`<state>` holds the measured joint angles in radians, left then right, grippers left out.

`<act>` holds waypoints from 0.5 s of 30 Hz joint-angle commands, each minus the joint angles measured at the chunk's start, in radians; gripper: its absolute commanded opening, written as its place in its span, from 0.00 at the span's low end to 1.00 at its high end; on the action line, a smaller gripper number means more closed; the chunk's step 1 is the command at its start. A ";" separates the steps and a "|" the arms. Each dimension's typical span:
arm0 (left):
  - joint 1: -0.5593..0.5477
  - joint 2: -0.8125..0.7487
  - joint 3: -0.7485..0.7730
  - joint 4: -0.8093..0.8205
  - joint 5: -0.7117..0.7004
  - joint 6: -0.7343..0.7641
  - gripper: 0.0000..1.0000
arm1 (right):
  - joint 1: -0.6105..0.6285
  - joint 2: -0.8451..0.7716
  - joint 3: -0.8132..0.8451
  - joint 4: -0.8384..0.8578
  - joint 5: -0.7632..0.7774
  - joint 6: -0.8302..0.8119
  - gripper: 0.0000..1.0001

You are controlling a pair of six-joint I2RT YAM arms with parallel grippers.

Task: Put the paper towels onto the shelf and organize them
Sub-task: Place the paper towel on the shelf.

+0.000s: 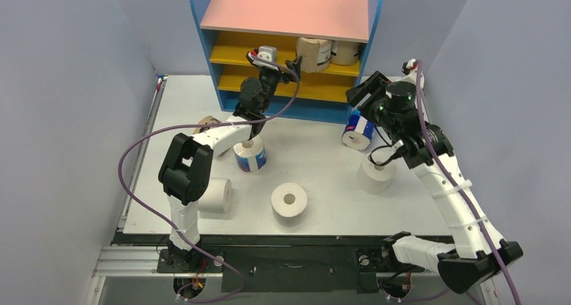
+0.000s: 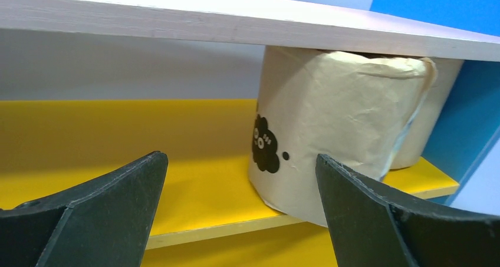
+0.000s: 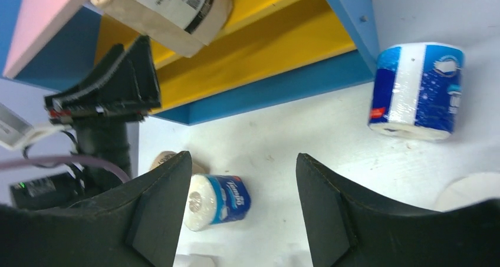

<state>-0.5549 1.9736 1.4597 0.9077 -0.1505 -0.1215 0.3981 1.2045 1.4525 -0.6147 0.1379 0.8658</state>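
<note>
We are holding our left claw wide open in front of the tan roll on the shelf. Our right claw is hanging open and empty.

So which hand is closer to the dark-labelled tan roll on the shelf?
Left. The left hand sits right in front of the tan roll; the right hand hovers farther out over the table, near a blue-and-white roll.

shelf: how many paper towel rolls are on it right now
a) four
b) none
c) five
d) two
d: only a tan-wrapped roll and a second roll beside it stand on the shelf, at the right end of its upper yellow board
</note>
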 commanded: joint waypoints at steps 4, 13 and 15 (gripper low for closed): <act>0.018 0.016 0.090 -0.005 -0.014 0.020 0.96 | -0.005 -0.227 -0.253 0.124 0.028 -0.175 0.61; 0.023 -0.103 -0.019 0.004 0.078 -0.031 0.96 | -0.007 -0.461 -0.443 0.143 0.054 -0.252 0.62; 0.024 -0.149 -0.049 -0.035 0.150 -0.069 0.96 | -0.006 -0.491 -0.468 0.135 0.061 -0.267 0.62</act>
<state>-0.5392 1.9507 1.4506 0.8860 -0.1188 -0.1318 0.3977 0.7635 1.0206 -0.5243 0.1669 0.6552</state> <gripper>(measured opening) 0.966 0.622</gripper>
